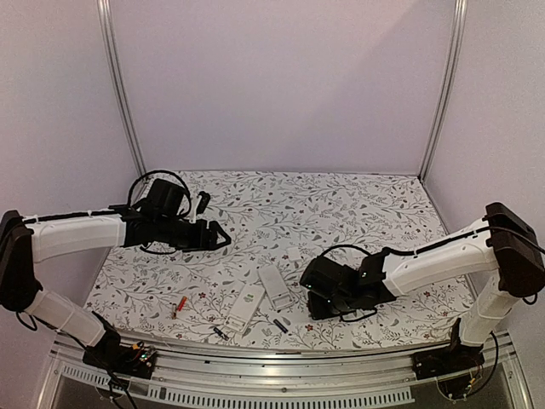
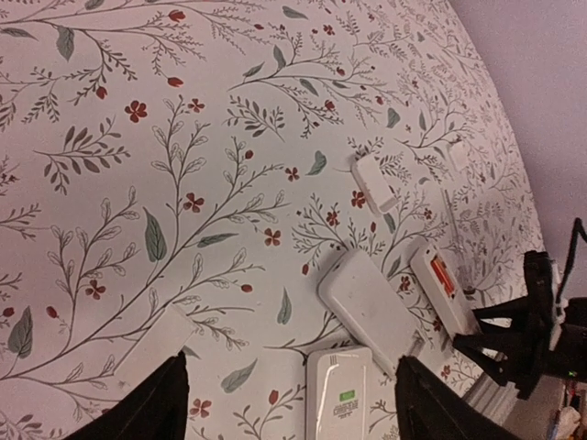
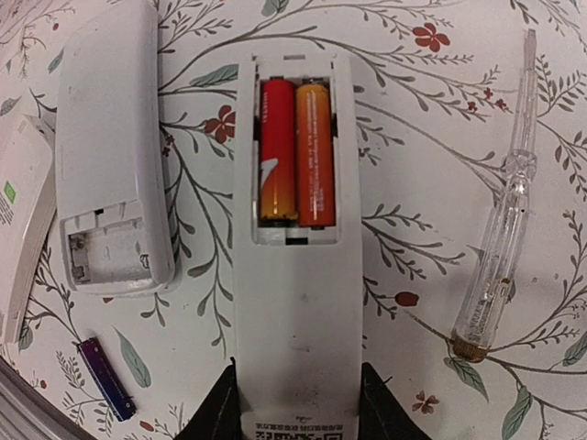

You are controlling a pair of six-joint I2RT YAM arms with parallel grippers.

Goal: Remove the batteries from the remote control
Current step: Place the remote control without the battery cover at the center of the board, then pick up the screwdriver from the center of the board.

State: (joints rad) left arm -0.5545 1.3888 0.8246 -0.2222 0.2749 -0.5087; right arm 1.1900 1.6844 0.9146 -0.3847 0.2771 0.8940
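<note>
My right gripper (image 3: 295, 408) is opening around the near end of a white remote (image 3: 295, 312) that lies face down with its compartment open. Two batteries sit side by side in it, a red one (image 3: 275, 151) and an orange one (image 3: 315, 151). In the top view this gripper (image 1: 311, 288) is low over the table right of centre and hides the remote. The same remote shows in the left wrist view (image 2: 443, 284). My left gripper (image 1: 223, 237) is wide open and empty, raised over the table's left. Loose batteries lie near the front edge: a red one (image 1: 180, 305) and two dark ones (image 1: 220, 332) (image 1: 279, 325).
A second white remote (image 3: 110, 147) with an empty compartment lies left of the first one, and a third with a green label (image 2: 339, 403) lies beyond it. A clear pen-like tool (image 3: 504, 202) lies to the right. Small white covers (image 2: 374, 181) (image 2: 156, 344) lie on the floral cloth.
</note>
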